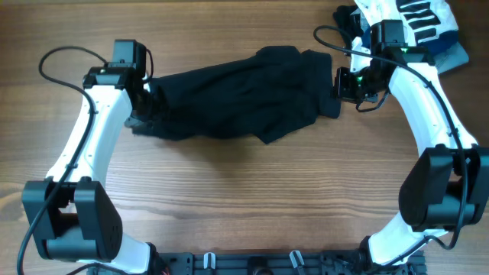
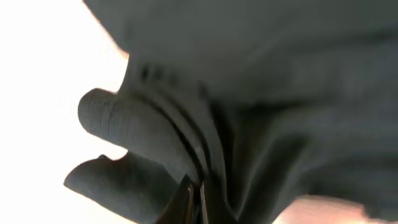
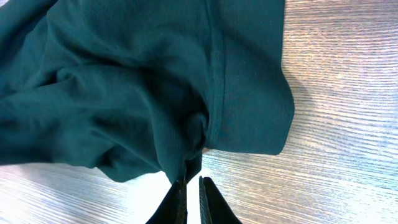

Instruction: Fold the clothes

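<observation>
Black cloth: a large plain black garment [image 1: 237, 103] of soft, limp fabric is seen bunched into a long wrinkled band across the far half of the pale wooden table [image 1: 244, 206].
Long axis: the band is laid left to right, running from one arm to the other.
Left end: the left gripper [image 2: 194, 200] is pressed together on a gathered fold, and pleats are drawn down into the nip.
Right end: the right gripper [image 3: 193, 186] is all but closed, with a small bunch of cloth pinched beside a stitched seam; a loose flap is spread past it over the wood.
Key relation: the black garment lies between the two grippers, and each end is held by the arm nearer to it.
Height: whether the middle is lifted or resting cannot be told from above.
Step, as judged: the garment is being pulled out flat; no tidy fold is made yet.
Next move, as judged: both ends would have to be carried together, across the long axis, so that no twist is set in.
Bystanders: a white garment with black stripes [image 1: 416, 19] and a light-blue denim piece [image 1: 452, 55] are heaped at the far right corner, apart from the black garment.
</observation>
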Tool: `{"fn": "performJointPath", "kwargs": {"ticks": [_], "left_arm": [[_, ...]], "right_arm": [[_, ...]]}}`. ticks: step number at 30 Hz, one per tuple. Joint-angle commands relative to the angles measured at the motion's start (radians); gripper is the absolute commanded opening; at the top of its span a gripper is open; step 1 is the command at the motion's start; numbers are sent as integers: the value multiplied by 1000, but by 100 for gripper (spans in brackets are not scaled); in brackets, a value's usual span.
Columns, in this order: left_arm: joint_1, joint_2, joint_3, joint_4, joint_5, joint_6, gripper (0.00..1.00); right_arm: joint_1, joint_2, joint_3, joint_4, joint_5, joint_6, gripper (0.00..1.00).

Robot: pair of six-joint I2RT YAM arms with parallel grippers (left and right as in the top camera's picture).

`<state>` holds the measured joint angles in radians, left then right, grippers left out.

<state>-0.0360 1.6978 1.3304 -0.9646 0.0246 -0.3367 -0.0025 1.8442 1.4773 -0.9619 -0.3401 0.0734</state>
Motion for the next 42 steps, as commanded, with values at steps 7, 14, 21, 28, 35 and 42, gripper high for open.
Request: {"fn": "performJointPath", "kwargs": {"ticks": [7, 14, 21, 28, 35, 42], "left_arm": [[14, 61, 2, 533, -98, -8, 30], [15, 129, 2, 528, -97, 26, 100], [37, 82, -7, 150, -113, -66, 100], [78, 86, -178, 385, -51, -204, 87], [77, 155, -199, 596, -51, -248, 81], [78, 239, -199, 674, -54, -248, 78]], "right_arm": [[5, 13, 3, 0, -20, -21, 9], [5, 13, 3, -1, -20, -21, 9], [5, 13, 3, 5, -20, -21, 9], [6, 13, 3, 19, -20, -21, 10], [19, 13, 3, 24, -20, -21, 10], [19, 13, 3, 27, -19, -21, 11]]}}
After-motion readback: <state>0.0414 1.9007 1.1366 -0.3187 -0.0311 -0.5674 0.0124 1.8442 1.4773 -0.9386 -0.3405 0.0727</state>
